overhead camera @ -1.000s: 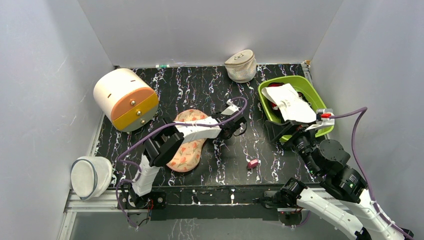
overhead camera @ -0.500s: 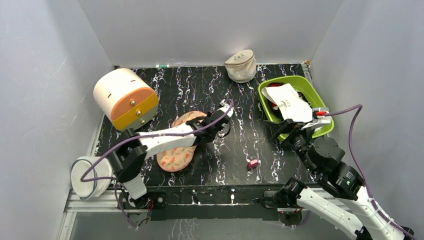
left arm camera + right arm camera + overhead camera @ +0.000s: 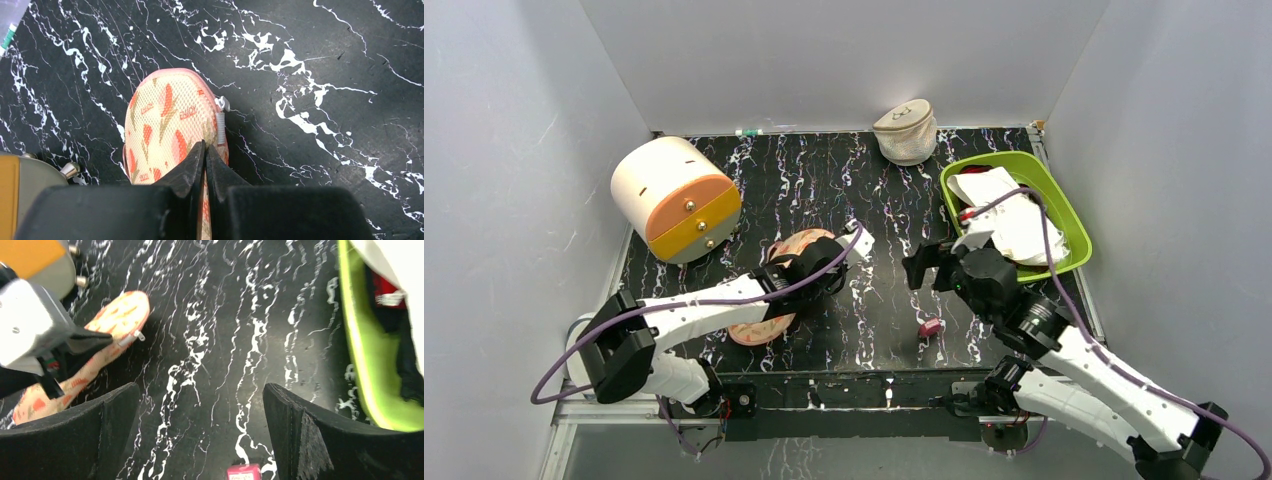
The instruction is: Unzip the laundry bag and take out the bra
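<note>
peach print fabric with pink trim = the laundry bag [image 3: 165,115]. it lies flat on the black marbled worktop [image 3: 325,150], left of centre in the top view, partly under the left arm.

progress, my read: nothing done yet. in the left wrist view the bag's edge looks shut all round the lobe that shows, with no white mesh lining on show. the white zip pull [image 3: 222,103] sits at the right edge of that lobe with nothing on it. bra: not visible anywhere i can confirm, so i take it to be inside the bag.

left claw [image 3: 205,146]: fingers pressed together, tips well above the worktop, in front of the bag fabric, below and a little left of the zip pull in the frame, not on it. cannot tell if any cloth is nipped between them.

right claw [image 3: 200,390]: fingers wide apart, holding nothing, above bare worktop mid-frame in the top view, between the bag and the green tub [image 3: 1069,215] at right. the bag sits upper left in the right wrist view, well apart from this claw.

the tub holds white cloth [image 3: 1014,220] plus dark and red bits; cannot tell what they are. small pink item [image 3: 931,326] on the worktop, lower centre.

left to do: get one claw on the pull, pin the bag with the other, run the zip round, open the bag, lift the bra out.
</note>
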You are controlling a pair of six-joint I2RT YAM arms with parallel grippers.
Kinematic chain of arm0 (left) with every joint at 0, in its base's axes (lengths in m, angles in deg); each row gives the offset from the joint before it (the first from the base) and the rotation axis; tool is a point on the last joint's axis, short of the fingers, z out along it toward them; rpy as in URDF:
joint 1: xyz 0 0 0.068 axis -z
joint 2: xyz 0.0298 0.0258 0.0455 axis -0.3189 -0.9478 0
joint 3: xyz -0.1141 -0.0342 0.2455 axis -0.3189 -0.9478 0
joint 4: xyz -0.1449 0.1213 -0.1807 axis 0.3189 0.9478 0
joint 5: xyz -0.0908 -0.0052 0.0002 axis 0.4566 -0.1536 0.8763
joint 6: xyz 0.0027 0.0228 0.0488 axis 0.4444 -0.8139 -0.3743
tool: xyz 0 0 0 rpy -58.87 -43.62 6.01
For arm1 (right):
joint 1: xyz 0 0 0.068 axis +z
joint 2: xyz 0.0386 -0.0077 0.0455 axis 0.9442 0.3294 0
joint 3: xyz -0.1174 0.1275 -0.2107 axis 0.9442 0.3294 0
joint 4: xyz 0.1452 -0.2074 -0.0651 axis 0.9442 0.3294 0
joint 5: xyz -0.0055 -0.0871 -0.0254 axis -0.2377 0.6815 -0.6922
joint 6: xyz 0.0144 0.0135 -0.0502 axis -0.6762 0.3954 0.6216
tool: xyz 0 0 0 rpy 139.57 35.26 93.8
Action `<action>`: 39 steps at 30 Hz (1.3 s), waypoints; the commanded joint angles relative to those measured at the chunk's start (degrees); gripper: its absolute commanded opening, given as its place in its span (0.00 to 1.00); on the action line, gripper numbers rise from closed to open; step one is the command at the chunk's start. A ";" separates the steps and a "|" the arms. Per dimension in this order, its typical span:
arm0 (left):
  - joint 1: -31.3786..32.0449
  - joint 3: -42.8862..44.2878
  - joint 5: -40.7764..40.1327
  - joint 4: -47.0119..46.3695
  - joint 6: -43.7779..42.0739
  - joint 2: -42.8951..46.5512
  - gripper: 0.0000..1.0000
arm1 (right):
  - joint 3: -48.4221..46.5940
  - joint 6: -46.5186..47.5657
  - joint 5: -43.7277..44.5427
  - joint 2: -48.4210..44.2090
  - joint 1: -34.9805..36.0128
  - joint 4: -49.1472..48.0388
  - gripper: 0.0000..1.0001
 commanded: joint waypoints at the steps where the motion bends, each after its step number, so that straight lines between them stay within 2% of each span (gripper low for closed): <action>1: -0.11 0.19 0.86 -4.60 -1.63 4.20 0.00 | 3.29 1.49 -7.88 4.79 -0.16 -12.82 0.92; 3: -0.15 0.37 1.78 -4.00 -1.54 4.50 0.00 | 5.52 1.27 -10.43 8.85 -0.31 -17.46 0.92; 5: -0.15 0.75 2.05 -3.16 -1.03 4.57 0.00 | 7.13 1.82 -16.72 13.93 -1.68 -23.16 0.89; 11: -0.15 1.43 3.21 -2.07 -0.79 5.39 0.00 | 11.96 -2.10 -55.00 28.59 -14.99 -50.57 0.78; 14: -0.14 1.25 3.39 -2.05 -0.93 6.36 0.00 | 9.86 -0.81 -64.86 34.92 -17.20 -56.13 0.69; 16: -0.15 1.27 3.39 -1.78 -1.04 7.09 0.00 | 6.86 2.78 -65.87 39.08 -17.28 -54.06 0.61; 19: -0.08 1.07 3.47 -1.73 -1.16 8.23 0.00 | 4.77 4.26 -67.19 43.94 -19.28 -56.41 0.59; 22: -0.12 0.62 3.65 -1.96 -1.28 9.28 0.00 | 4.79 -0.28 -71.18 49.48 -21.90 -65.76 0.57; 25: -0.10 0.44 4.04 -2.02 -1.14 9.75 0.00 | 3.24 -5.81 -76.56 55.81 -23.15 -74.54 0.51; 31: -0.09 0.77 4.31 -1.66 -1.17 9.63 0.00 | 0.56 -16.58 -84.50 67.39 -23.28 -96.86 0.50; 36: -0.11 0.50 4.71 -1.92 -1.23 9.66 0.00 | -2.46 -29.47 -87.91 75.68 -23.35 -114.82 0.47; 39: -0.13 0.42 4.75 -1.91 -1.23 9.38 0.00 | -3.50 -33.98 -87.52 78.56 -23.68 -119.74 0.46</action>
